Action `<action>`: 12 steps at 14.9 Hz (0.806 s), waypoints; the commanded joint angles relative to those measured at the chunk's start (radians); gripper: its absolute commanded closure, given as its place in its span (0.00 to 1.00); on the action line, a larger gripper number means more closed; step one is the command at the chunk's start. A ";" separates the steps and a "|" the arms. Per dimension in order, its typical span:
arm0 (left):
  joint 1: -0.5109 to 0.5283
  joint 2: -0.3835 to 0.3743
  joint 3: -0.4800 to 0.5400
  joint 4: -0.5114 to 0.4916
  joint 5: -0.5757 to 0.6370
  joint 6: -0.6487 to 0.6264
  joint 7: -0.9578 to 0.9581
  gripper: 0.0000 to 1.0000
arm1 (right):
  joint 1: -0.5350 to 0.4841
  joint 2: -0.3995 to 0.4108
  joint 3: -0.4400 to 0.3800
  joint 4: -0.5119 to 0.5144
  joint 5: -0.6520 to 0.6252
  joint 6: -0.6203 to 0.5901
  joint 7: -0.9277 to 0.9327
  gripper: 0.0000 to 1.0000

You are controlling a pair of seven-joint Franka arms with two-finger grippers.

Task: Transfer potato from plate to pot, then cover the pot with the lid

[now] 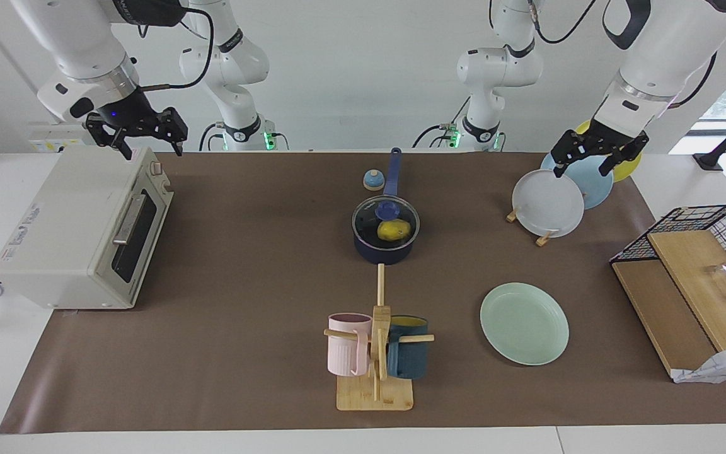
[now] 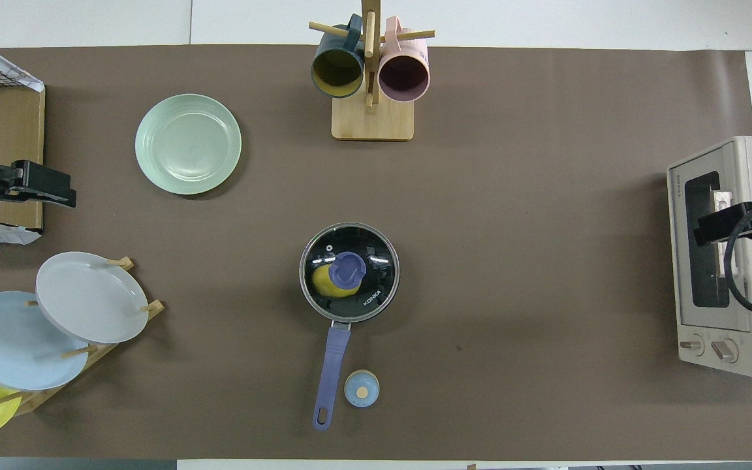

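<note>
The yellow potato (image 1: 394, 231) (image 2: 322, 282) lies inside the dark navy pot (image 1: 383, 253) (image 2: 332, 365) in the middle of the table. The glass lid (image 1: 369, 217) (image 2: 373, 251) with its blue knob sits flat on the pot's rim. The pot's handle points toward the robots. The mint-green plate (image 1: 524, 323) (image 2: 188, 144) is bare, farther from the robots, toward the left arm's end. My left gripper (image 1: 596, 161) (image 2: 66, 192) is open and empty, raised near the upright plates. My right gripper (image 1: 149, 142) (image 2: 705, 228) is open and empty, raised over the toaster oven.
A toaster oven (image 1: 79, 233) (image 2: 728, 261) stands at the right arm's end. A mug rack (image 1: 375, 353) (image 2: 371, 78) holds a pink and a teal mug. A small bell (image 1: 374, 180) (image 2: 361, 388) sits beside the pot handle. Upright plates (image 1: 549, 205) and a wire basket (image 1: 709, 224) stand at the left arm's end.
</note>
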 commanded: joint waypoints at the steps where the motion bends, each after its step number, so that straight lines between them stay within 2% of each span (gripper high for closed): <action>1: 0.003 -0.018 0.000 -0.012 0.006 -0.006 -0.012 0.00 | -0.016 -0.024 0.002 -0.040 0.014 0.000 0.008 0.00; 7: 0.002 -0.018 0.000 -0.012 0.006 -0.006 -0.011 0.00 | -0.046 -0.053 -0.002 -0.153 0.016 0.096 -0.001 0.00; 12: 0.002 -0.027 0.000 -0.012 0.006 -0.066 -0.012 0.00 | -0.048 -0.033 0.001 -0.088 0.008 0.061 -0.007 0.00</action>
